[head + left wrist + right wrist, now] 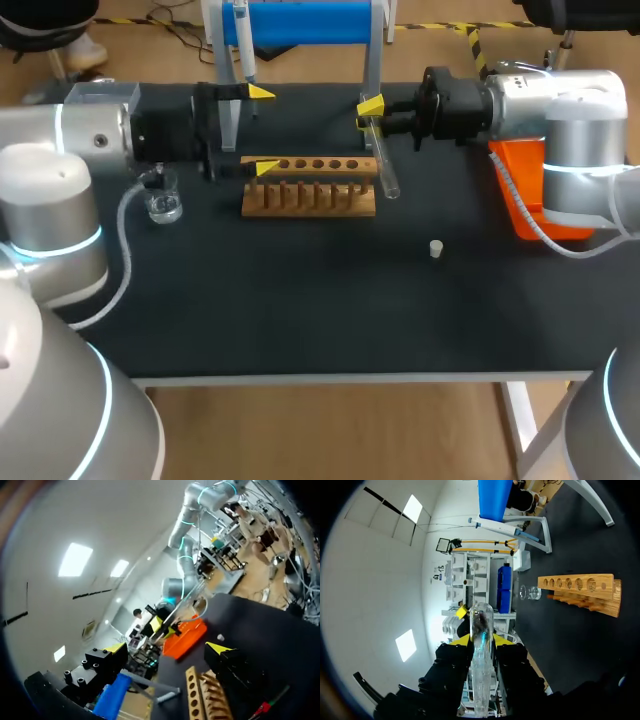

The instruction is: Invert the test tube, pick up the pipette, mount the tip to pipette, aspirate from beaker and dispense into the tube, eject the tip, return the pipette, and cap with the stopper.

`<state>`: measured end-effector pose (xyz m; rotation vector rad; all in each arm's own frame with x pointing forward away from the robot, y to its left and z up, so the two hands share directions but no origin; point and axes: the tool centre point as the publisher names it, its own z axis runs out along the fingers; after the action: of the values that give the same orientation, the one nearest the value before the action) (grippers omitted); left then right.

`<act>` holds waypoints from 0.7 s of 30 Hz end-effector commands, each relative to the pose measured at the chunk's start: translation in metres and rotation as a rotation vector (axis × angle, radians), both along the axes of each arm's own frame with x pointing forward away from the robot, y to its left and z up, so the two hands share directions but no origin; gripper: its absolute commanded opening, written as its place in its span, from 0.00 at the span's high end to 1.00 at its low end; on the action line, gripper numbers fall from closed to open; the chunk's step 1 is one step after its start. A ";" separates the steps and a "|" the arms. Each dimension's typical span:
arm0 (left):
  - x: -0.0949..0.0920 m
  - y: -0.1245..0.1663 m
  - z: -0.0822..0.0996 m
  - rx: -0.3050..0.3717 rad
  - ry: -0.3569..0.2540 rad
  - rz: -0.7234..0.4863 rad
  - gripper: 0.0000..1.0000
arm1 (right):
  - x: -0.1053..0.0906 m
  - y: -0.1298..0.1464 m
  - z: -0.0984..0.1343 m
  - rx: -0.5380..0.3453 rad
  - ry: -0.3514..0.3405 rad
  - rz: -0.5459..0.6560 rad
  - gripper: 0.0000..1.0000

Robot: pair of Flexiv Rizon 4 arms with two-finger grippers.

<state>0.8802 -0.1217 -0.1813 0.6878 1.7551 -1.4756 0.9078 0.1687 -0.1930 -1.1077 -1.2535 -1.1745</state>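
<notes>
My right gripper [371,110] is shut on a clear glass test tube [385,168], which slants out past the right end of the wooden rack [310,187]. In the right wrist view the test tube [481,650] sticks out between the fingers of my right gripper [483,639], rounded end outward. My left gripper [263,130] stands wide open and holds nothing, just behind the rack's left end; in its own view my left gripper [167,648] has the rack [199,698] ahead of it. The pipette [243,40] hangs on the blue stand [310,20]. The beaker [163,200] sits at the left, and a small white stopper [436,248] lies on the mat.
An orange box [528,195] stands at the right, under my right arm. The stand's grey legs [372,60] rise just behind both grippers. A cable [125,235] from my left arm loops down beside the beaker.
</notes>
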 end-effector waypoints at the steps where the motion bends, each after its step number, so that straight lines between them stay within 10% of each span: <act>1: -0.012 -0.016 0.006 0.047 -0.275 0.049 0.00 | 0.001 -0.001 0.001 -0.004 0.001 0.004 1.00; 4: -0.017 -0.024 0.012 0.063 -0.403 0.029 0.00 | 0.001 -0.001 0.001 -0.004 0.001 0.004 1.00; 21: -0.016 -0.028 0.013 0.115 -0.384 0.047 0.00 | 0.001 -0.001 0.001 -0.004 0.001 0.004 1.00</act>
<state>0.8640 -0.1487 -0.1685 0.9172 1.5534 -1.1312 0.9079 0.1686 -0.1930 -1.1077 -1.2538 -1.1742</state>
